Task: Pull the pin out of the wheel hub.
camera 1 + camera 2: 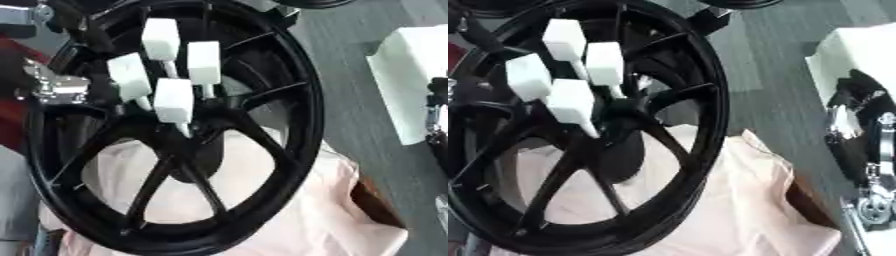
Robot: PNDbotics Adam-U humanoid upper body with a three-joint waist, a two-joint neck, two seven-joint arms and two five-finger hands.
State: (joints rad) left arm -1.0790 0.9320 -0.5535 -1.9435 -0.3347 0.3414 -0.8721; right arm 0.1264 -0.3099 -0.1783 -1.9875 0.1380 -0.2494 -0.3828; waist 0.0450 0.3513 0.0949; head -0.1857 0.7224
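Wheel hub (289, 100), black, spoked: 1. Pins with white block-shaped heads, seated at the hub centre: 4, namely upper pin (161, 37), right pin (203, 61), left pin (129, 75), lower pin (173, 99). Pale pink cloth (315, 210) under the wheel: 1. White box (411, 75) at the right edge: 1.
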